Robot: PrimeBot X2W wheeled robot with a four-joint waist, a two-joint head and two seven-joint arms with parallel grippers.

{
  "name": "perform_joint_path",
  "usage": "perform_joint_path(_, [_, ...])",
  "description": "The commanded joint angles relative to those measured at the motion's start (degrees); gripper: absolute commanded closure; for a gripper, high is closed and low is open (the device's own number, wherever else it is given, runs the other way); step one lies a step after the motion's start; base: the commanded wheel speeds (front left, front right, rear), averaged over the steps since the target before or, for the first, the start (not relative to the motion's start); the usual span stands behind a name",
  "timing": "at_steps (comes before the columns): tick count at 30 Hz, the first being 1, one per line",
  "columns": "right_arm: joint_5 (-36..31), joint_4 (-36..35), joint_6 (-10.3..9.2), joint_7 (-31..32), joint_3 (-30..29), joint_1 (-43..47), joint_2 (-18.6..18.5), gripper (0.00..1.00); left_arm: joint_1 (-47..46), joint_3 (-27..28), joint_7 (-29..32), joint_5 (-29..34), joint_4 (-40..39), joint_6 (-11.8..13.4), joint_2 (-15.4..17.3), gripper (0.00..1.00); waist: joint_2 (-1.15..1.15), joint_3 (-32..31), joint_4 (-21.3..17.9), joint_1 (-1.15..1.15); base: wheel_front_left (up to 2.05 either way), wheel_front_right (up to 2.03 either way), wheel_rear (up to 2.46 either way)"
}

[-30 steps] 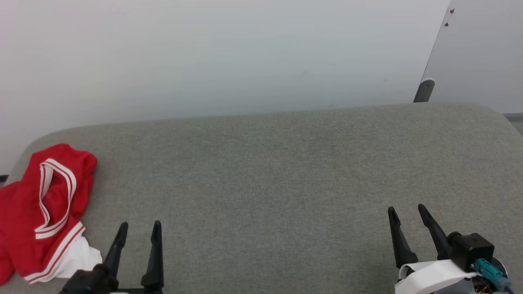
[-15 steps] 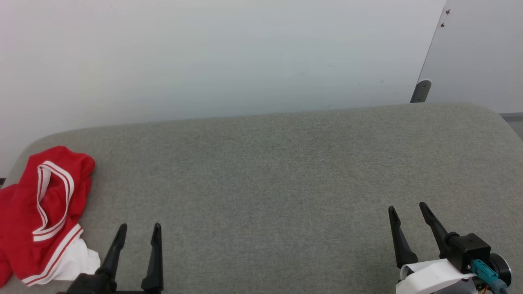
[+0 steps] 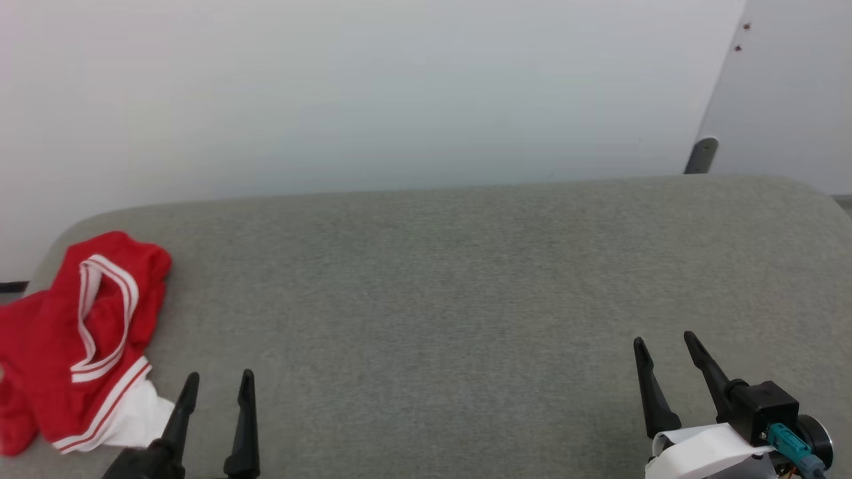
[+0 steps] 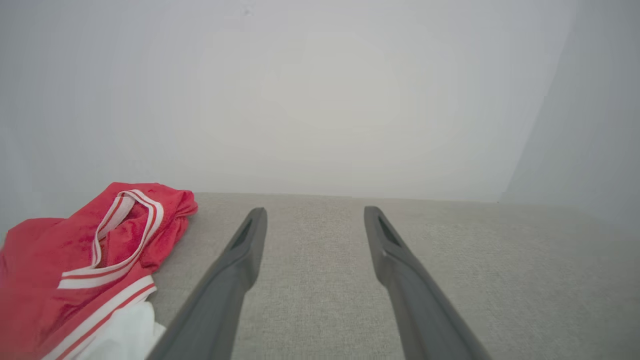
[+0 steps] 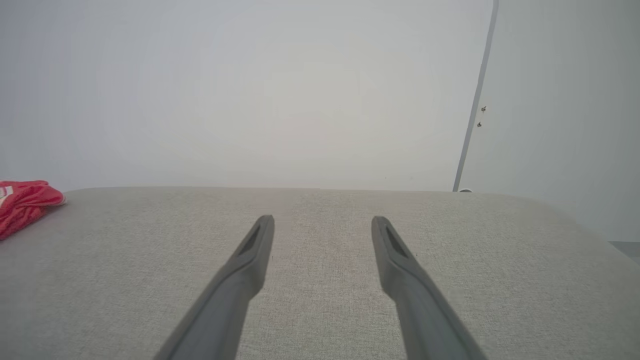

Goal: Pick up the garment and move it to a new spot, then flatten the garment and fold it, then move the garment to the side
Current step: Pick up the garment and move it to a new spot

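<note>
Left gripper (image 3: 219, 374): nearest the robot, well above the grey table (image 3: 432, 299), jaws wide, nothing between them.

Right gripper (image 3: 664, 338): well apart to the right of the left gripper, level with it. Jaws wide too, and empty.

Garment (image 3: 73, 332): crumpled heap ahead of and below the left gripper, on its left, at the table's left end.
- The white sleeve end (image 3: 140, 419) is the part closest to the left finger. The two do not touch.
- From there the red body runs away from the left gripper, up to the striped neckline loop (image 3: 100, 313). The long axis is roughly near-to-far, leaning slightly left.
- The outer edge may hang off the table end; unclear.

Beyond the left gripper: bare table, then a pale wall (image 3: 333, 100).

Judgement: the left arm is plainly the nearer. The pickup calls for a short reach to the left, forward and down. The right arm would have to cross the whole table.
</note>
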Motion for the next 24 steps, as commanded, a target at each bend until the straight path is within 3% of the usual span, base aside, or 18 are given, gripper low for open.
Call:
perform_joint_path(1, [0.14, 0.13, 0.04, 0.12, 0.33, 0.52, 0.16, 0.0, -0.41, 0.53, -0.02, -0.15, 0.64, 0.69, 0.11, 0.0, 0.0, -0.64, 2.14, 0.0, 0.0, 0.0, 0.0])
perform_joint_path(18, [2.64, 2.06, 0.04, -0.06, 4.54, 0.42, 0.28, 0.0, -1.74, 1.54, 3.19, 0.08, 1.75, 2.47, 3.32, 0.0, 0.0, -4.48, 19.21, 0.0, 0.0, 0.0, 0.0])
perform_joint_path(24, [3.94, 2.85, 0.03, -0.18, 6.96, -0.57, 0.33, 0.0, -0.7, 2.61, 4.02, -0.48, 0.58, 3.74, 3.72, 0.0, 0.0, -4.97, 23.13, 0.0, 0.0, 0.0, 0.0])
